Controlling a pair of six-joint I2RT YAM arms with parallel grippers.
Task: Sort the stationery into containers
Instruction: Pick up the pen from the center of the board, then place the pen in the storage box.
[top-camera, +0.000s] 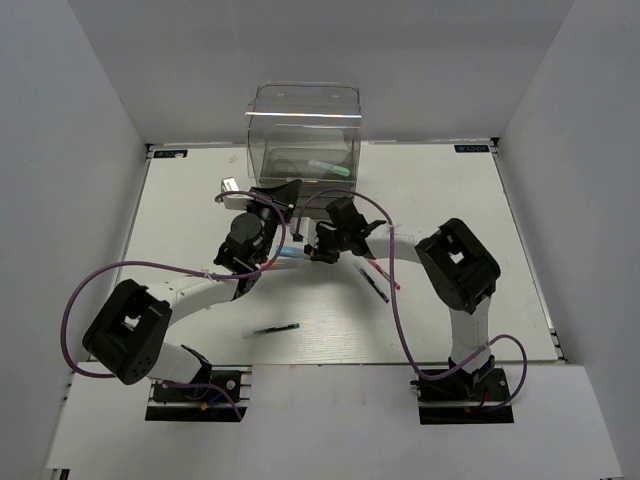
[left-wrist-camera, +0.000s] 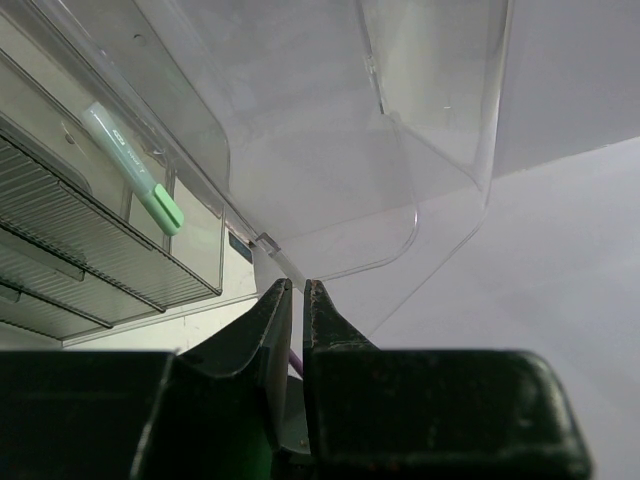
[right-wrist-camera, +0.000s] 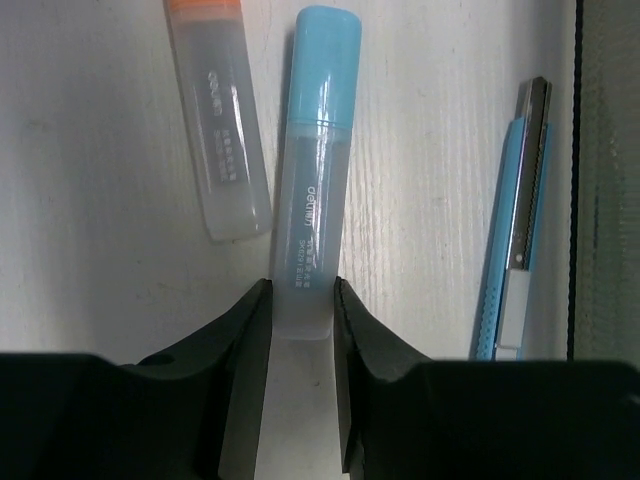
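Observation:
The clear smoky drawer unit (top-camera: 305, 135) stands at the back centre. A mint-green marker (left-wrist-camera: 135, 170) lies in one of its drawers and also shows in the top view (top-camera: 330, 167). My left gripper (left-wrist-camera: 298, 285) is at the unit's front (top-camera: 283, 195), its jaws shut on the thin clear edge of a pulled-out drawer (left-wrist-camera: 400, 150). My right gripper (right-wrist-camera: 301, 285) is low over the table (top-camera: 318, 252), its jaws closed against both sides of the light blue marker (right-wrist-camera: 312, 170), which lies flat. An orange marker (right-wrist-camera: 215, 120) lies beside it on the left and a thin blue utility knife (right-wrist-camera: 515, 220) on the right.
A dark green pen (top-camera: 275, 329) lies near the table's front. A red pen (top-camera: 383, 272) and a dark purple pen (top-camera: 375, 287) lie right of my right gripper. Grey walls enclose the white table (top-camera: 450, 200). Purple cables loop over both arms.

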